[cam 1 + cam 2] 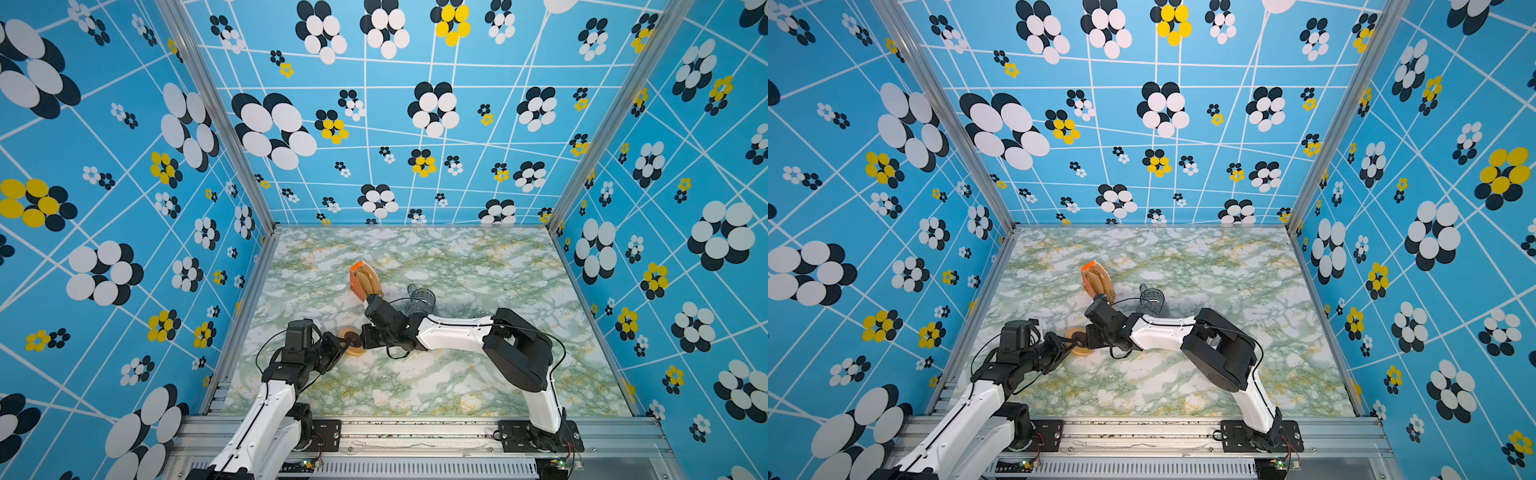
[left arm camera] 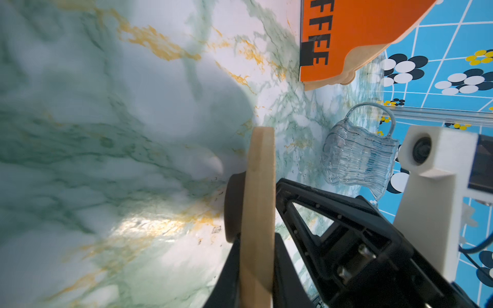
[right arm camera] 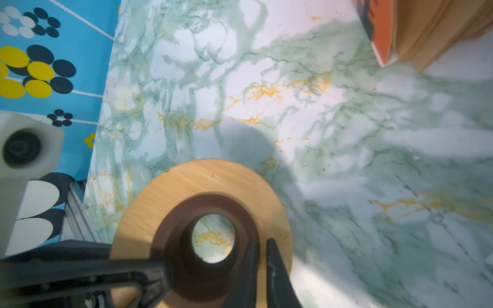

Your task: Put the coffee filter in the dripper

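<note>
Left wrist view, left pincer (image 2: pixel 256 266) clamps wooden ring (image 2: pixel 260 186), right pincer (image 3: pixel 262 266) shut.

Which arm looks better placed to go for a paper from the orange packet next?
Right, probably. Both grippers are at the wooden ring, but the right gripper and its wrist lie just beside the orange packet; the left gripper sits farther off.
</note>
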Available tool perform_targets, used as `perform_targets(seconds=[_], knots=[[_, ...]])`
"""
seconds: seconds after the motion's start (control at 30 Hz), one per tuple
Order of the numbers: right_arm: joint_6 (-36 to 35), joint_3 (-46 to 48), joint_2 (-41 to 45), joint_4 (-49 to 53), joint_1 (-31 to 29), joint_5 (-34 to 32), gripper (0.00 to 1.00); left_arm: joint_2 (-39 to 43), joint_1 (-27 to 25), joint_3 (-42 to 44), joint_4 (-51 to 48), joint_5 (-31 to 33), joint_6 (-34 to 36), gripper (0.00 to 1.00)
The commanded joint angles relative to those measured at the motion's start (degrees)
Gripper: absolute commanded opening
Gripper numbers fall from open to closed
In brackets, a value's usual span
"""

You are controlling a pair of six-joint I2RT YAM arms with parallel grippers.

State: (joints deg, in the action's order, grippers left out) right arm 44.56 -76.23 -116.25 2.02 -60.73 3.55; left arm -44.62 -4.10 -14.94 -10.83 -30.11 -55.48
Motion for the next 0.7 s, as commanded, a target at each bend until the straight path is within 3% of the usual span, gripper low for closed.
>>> perform_targets(seconds=[0.0, 0.23, 0.33, 0.67], knots=[[-1.29, 0.89, 6.19, 1.69, -0.37, -0.74, 0.13, 1.25, 0.1, -3.95, -1.22, -3.77, 3.17, 0.12], [-1.92, 5.92, 18.58, 1.79, 1.28, -1.61, 0.19, 1.2, -0.1, -13.3, -6.5, -8.78, 6.42, 0.12], [-2.23, 9.17, 24.84, 1.97, 2.47, -1.48, 0.27, -0.92, -0.25, -17.85, -6.56, -12.16, 8.09, 0.13], [1.13, 18.63, 44.03, 2.6, 10.94, 5.11, 0.48, -18.1, -3.23, -33.51, 0.65, -22.47, 12.42, 0.13]])
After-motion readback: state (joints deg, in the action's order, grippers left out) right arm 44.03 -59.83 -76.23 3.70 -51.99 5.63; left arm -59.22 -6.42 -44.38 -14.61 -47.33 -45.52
